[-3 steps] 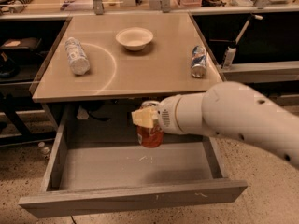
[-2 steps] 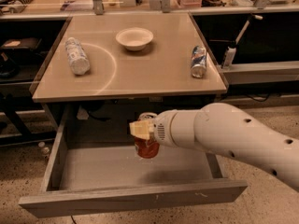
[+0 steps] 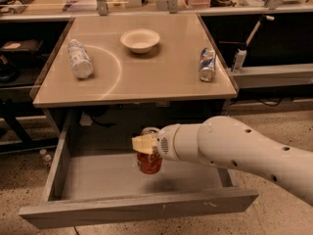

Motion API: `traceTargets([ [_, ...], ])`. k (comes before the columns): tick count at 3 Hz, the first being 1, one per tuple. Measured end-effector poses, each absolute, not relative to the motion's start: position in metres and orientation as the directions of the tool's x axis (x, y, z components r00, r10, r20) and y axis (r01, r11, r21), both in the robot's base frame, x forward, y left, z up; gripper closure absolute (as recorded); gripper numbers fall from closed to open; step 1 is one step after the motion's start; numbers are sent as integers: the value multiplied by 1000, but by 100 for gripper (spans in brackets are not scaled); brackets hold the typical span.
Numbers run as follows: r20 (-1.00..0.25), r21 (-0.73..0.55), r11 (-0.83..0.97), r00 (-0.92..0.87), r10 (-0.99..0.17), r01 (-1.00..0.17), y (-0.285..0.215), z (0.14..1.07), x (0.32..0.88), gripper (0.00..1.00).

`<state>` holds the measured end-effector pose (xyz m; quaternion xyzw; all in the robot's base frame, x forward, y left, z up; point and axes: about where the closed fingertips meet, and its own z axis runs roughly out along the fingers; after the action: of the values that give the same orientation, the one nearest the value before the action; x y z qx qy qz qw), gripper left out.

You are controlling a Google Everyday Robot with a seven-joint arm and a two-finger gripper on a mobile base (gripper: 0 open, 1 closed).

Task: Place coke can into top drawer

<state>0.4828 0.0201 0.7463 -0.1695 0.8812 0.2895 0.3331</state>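
Note:
The coke can (image 3: 148,162) is red-orange with a silver top and hangs upright over the middle of the open top drawer (image 3: 137,208), a wide shallow grey drawer pulled out below the table. My gripper (image 3: 145,144) is shut on the coke can near its top, with a pale finger (image 3: 142,143) across the can's left side. The white arm reaches in from the right. The can's bottom is above the drawer floor; whether it touches I cannot tell.
On the tan table top (image 3: 146,77) lie a clear white-labelled bottle (image 3: 79,58) at the left, a white bowl (image 3: 140,39) at the back middle and a blue-and-silver can (image 3: 207,64) at the right. Dark shelves flank the table.
My gripper has moved the coke can slightly left and lower into the open drawer. The things on the table have not moved.

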Motion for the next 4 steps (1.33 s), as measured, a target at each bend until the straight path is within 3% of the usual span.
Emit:
traceTargets([
  [4,-810,297,874,-586,18,-384,9,697,548,100],
])
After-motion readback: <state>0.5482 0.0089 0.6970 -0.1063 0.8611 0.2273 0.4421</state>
